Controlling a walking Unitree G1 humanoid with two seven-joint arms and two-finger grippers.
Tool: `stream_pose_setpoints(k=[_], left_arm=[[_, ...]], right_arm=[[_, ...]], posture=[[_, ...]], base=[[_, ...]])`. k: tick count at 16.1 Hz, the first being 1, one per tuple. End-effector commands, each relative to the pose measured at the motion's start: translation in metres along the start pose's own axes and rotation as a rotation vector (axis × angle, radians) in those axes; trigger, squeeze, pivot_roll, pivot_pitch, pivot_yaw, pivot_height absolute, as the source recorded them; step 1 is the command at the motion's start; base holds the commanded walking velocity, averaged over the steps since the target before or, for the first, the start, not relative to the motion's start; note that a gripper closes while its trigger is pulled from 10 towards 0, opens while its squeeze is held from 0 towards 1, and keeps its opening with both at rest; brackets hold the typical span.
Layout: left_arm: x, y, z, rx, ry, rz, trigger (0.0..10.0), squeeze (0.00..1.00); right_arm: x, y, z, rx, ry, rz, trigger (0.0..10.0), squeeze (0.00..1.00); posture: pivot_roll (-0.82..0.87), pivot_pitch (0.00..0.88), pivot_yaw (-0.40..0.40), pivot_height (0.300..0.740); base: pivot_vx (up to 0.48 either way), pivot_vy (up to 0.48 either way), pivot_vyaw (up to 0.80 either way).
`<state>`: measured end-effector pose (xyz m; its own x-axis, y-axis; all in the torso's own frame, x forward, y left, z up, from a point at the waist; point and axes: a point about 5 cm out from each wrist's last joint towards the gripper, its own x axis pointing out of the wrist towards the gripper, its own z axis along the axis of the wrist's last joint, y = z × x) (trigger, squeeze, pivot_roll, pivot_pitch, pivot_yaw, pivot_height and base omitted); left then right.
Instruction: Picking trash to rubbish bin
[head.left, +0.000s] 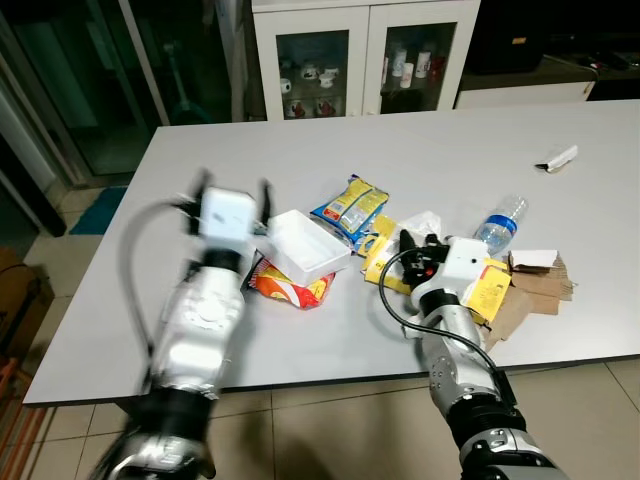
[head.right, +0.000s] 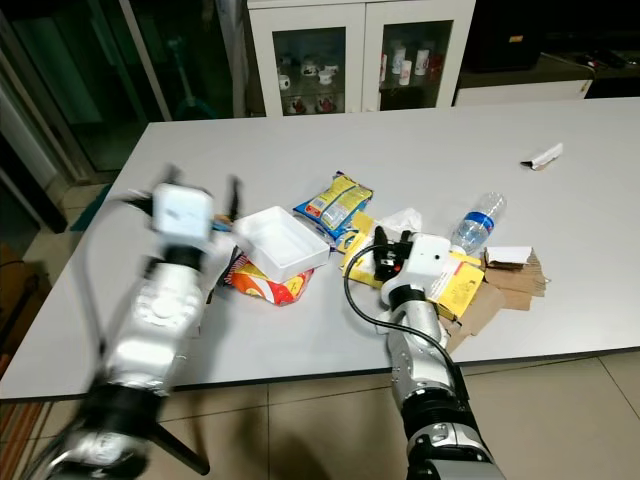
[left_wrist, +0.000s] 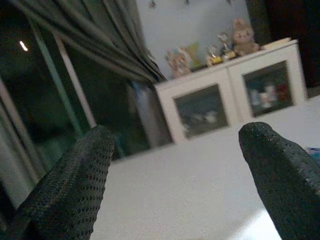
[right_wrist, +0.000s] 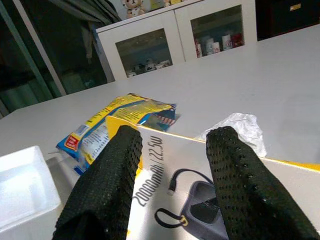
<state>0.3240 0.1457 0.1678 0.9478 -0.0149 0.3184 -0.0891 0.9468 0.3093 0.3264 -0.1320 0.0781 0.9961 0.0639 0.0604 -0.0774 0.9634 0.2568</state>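
Trash lies in a heap on the flat grey table (head.left: 300, 150). A white foam box (head.left: 303, 243), square and open on top, rests partly on a shiny red and orange snack bag (head.left: 290, 289). Just behind it is a crinkly blue and yellow snack bag (head.left: 350, 207). A flat yellow cardboard box (right_wrist: 210, 200) with a picture of a cable on it lies beside a scrunched white paper (right_wrist: 240, 127). A clear plastic bottle (head.left: 499, 222) with a blue label lies on its side, next to torn brown cardboard (head.left: 535, 285). The right gripper (right_wrist: 170, 175) has its bumpy black fingers spread apart just above the yellow box, holding nothing. The left gripper (left_wrist: 180, 175) is blurry, raised above the table left of the foam box, with fingers wide apart. A white cabinet (head.left: 365, 55) with glass doors stands behind the table.
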Motion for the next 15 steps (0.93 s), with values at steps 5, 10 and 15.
stream_pose_setpoints(k=[5, 10, 15], left_arm=[[-0.02, 0.033, -0.023, 0.186, 0.154, 0.023, 10.0, 1.0], [-0.029, 0.03, -0.02, 0.083, 0.23, 0.005, 10.0, 1.0], [-0.036, 0.001, 0.01, -0.191, 0.197, -0.181, 10.0, 0.0]], right_arm=[[0.001, 0.006, -0.002, 0.002, 0.019, 0.021, 10.0, 0.0], [0.0, 0.006, -0.004, -0.002, 0.036, 0.03, 10.0, 0.0], [0.001, 0.007, -0.004, -0.008, 0.045, 0.043, 10.0, 0.0]], posture=[[0.11, 0.0, 0.009, 0.74], [0.12, 0.0, 0.002, 0.74], [0.12, 0.002, -0.002, 0.74]], base=[[0.0, 0.0, 0.0], [0.0, 0.0, 0.0], [0.0, 0.0, 0.0]])
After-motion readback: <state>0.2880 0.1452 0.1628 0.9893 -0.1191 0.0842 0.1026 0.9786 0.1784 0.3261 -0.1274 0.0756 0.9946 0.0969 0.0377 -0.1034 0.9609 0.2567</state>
